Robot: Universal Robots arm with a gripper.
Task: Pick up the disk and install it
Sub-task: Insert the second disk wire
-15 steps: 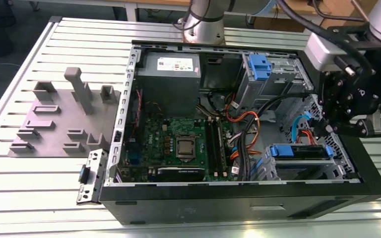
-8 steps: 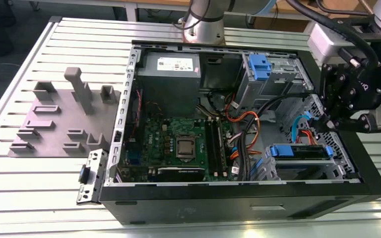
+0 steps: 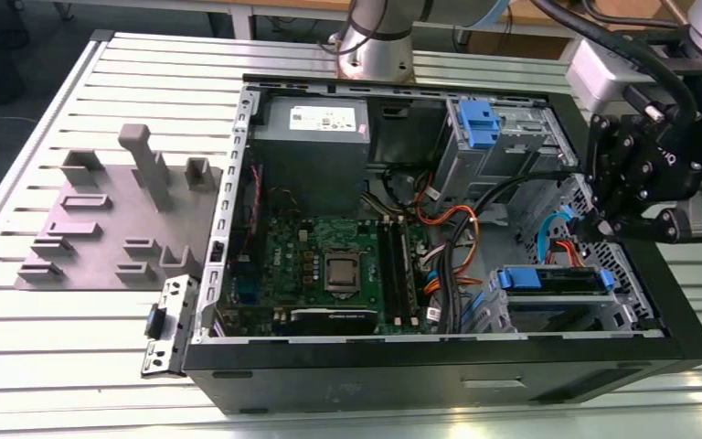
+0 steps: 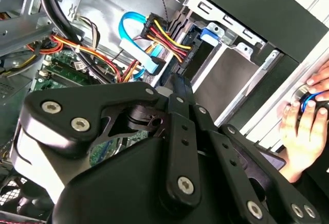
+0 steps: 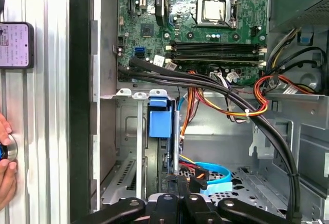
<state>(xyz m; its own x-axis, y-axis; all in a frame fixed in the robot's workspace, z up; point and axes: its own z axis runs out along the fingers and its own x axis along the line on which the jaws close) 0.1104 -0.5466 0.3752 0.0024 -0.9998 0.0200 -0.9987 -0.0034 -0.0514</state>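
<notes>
The gripper (image 5: 177, 196) is seen closed, nothing visibly held. Just past it, the disk (image 3: 555, 280) is found seated in its bay, cables (image 5: 226, 106) beyond (a snag is risked if those are brushed).

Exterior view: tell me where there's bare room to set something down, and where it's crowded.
Bare slatted table lies in front of the grey fixture, and along the strip right of the case. Inside the case it is crowded: cables cross between the motherboard and the drive bay, with the hand above.
</notes>
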